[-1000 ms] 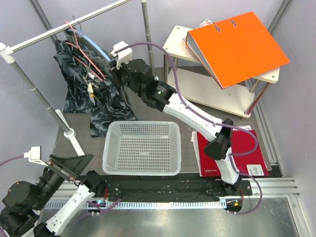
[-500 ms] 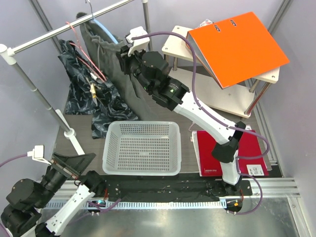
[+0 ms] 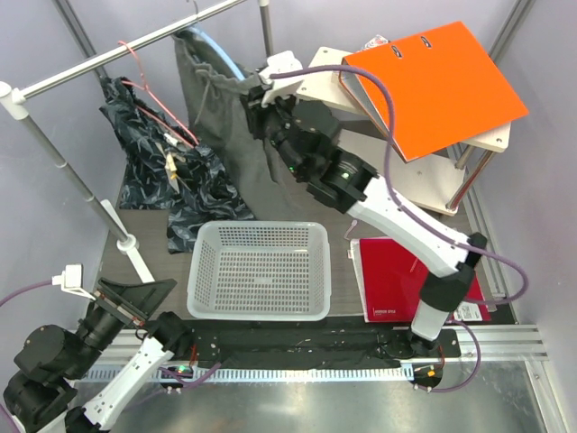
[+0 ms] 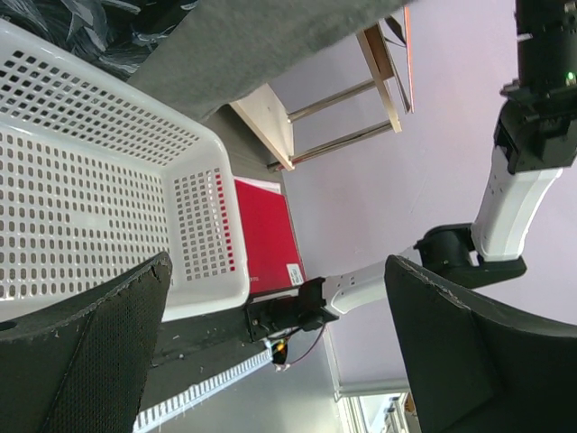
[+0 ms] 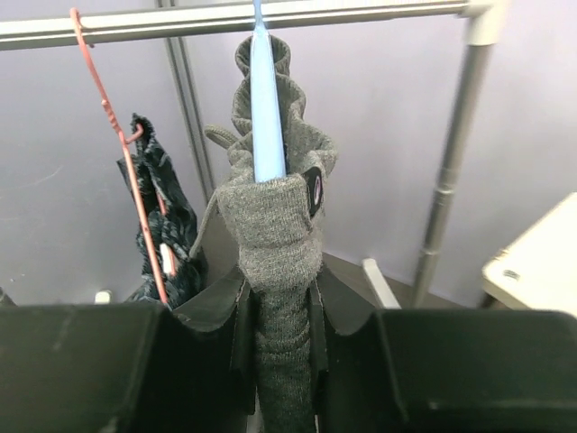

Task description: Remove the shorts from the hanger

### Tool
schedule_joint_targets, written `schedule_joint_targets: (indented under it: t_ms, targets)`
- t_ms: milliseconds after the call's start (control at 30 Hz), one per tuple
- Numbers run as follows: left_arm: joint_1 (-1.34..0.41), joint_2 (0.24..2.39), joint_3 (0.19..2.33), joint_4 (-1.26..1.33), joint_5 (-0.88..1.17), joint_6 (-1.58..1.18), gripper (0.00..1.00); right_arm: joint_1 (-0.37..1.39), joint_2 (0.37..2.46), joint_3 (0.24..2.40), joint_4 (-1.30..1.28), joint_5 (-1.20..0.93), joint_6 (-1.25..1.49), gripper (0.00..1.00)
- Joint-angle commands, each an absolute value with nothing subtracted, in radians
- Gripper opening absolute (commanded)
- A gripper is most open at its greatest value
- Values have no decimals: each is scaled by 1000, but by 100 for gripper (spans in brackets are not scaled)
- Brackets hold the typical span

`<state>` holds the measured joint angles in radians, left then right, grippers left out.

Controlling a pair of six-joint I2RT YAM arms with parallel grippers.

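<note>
Grey shorts (image 3: 225, 135) hang by their bunched waistband from a blue hanger (image 3: 216, 45) on the metal rail (image 3: 99, 59). My right gripper (image 3: 257, 92) is shut on the shorts' waistband just right of the hanger. In the right wrist view the fingers (image 5: 233, 334) pinch the grey knit fabric (image 5: 275, 225) below the blue hanger (image 5: 268, 117); the gripper (image 5: 281, 311) holds it tight. My left gripper (image 3: 135, 296) is open and empty at the near left, well above the table edge. In the left wrist view it (image 4: 278, 266) gapes wide, with the shorts' hem (image 4: 252, 45) far off.
A red hanger (image 3: 153, 86) with a dark patterned garment (image 3: 171, 180) hangs left of the shorts. A white basket (image 3: 260, 269) stands in the middle. A red book (image 3: 415, 280) lies right of it. An orange binder (image 3: 433, 81) rests on a small shelf (image 3: 379, 153) at the back right.
My right gripper has moved right and up along the rail, holding the shorts. The blue hanger and shorts have slid away from the dark garment. The left arm has barely moved.
</note>
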<state>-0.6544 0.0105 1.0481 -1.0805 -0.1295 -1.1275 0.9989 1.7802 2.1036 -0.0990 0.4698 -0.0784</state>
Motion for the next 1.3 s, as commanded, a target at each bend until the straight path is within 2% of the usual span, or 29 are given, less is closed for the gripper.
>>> schedule_joint_targets:
  t_ms: [0, 267, 400, 533, 667, 767, 800, 900, 933, 1033, 1167, 1267]
  targets:
    - [-658, -3, 1040, -1035, -124, -1134, 99, 997, 1554, 1992, 170, 518, -146, 1]
    - [-658, 52, 1006, -970, -81, -1135, 99, 996, 1275, 1706, 98, 489, -244, 1]
    - [-658, 106, 986, -901, -55, -1126, 100, 997, 1070, 1512, 61, 483, -227, 1]
    - [-658, 199, 982, -807, -29, -1097, 99, 997, 945, 1382, 15, 498, -184, 1]
    - [-658, 415, 1005, -605, 67, -1072, 99, 997, 887, 1325, -32, 462, -114, 1]
    - [-658, 578, 1139, -476, 159, -1026, 98, 997, 882, 1322, -58, 446, -72, 1]
    - [-658, 685, 1245, -465, 172, -982, 98, 996, 887, 1331, -69, 437, -66, 1]
    - [-658, 919, 1452, -514, 201, -911, 96, 997, 899, 1350, -121, 417, -38, 1]
    - [-658, 970, 1605, -558, 206, -860, 96, 997, 900, 1348, -129, 417, -17, 1]
    - [-658, 1150, 1875, -650, 207, -755, 93, 996, 897, 1339, -147, 402, 17, 1]
    - [-658, 1276, 2032, -640, 186, -680, 89, 997, 890, 1328, -172, 371, 55, 1]
    - [-658, 1318, 2043, -586, 169, -663, 89, 997, 891, 1345, -201, 379, 54, 1]
